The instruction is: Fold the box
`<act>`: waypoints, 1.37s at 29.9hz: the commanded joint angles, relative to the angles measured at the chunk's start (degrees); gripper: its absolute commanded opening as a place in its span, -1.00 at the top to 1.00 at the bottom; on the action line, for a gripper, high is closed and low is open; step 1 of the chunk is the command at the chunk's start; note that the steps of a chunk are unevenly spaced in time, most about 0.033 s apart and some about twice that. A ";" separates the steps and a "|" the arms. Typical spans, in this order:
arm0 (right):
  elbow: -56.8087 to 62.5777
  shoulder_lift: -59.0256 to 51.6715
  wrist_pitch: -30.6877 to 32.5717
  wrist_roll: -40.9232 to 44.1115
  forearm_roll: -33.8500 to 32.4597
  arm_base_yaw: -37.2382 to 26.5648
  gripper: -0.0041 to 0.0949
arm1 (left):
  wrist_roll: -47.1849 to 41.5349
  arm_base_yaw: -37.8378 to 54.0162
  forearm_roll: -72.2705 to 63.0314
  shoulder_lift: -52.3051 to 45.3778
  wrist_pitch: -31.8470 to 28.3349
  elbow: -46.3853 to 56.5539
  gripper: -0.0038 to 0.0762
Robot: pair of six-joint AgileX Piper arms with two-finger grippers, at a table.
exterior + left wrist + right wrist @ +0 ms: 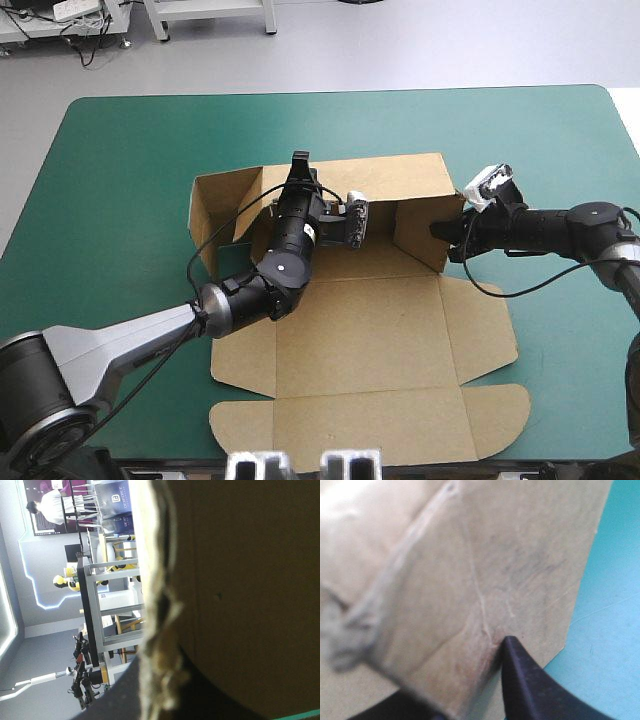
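**High view:** the box, a cut sheet of brown board, lies at the middle of the teal-green surface. It is partly raised: the far wall and both side walls stand, while the base and the lid with its rounded flaps lie flat toward the near edge. The left end effector reaches across the base to the far wall's top rim. The right end effector meets the right wall from outside. **Left wrist view:** board fills the field ahead, and its fluted cut edge runs between two dark fingers drawn nearly together, apparently pinching the rim. **Right wrist view:** the right wall sits between the fingers, one on its outer face and the other a dark shape on the far side, but the board is not yet clamped. **Handling, as judged:** the sheet is probably light, stiff across its panels and willing to bend only at the scored creases. A hard pinch could dent the thin walls, and the smooth faces could slip. The best hold is on a wall's rim, close to a crease.
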 commanded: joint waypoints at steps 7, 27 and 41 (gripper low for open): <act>-1.10 -1.22 2.22 -0.76 5.25 1.04 0.92 | -0.25 -0.18 1.96 -1.26 0.34 -0.33 0.92; -1.10 -1.22 -1.10 4.08 4.78 1.04 0.92 | -1.02 -5.32 1.63 -4.53 0.08 -0.33 -0.18; -1.10 -1.64 -0.04 9.18 3.21 1.30 0.92 | -17.74 -10.84 9.19 -16.45 9.38 -2.85 -0.11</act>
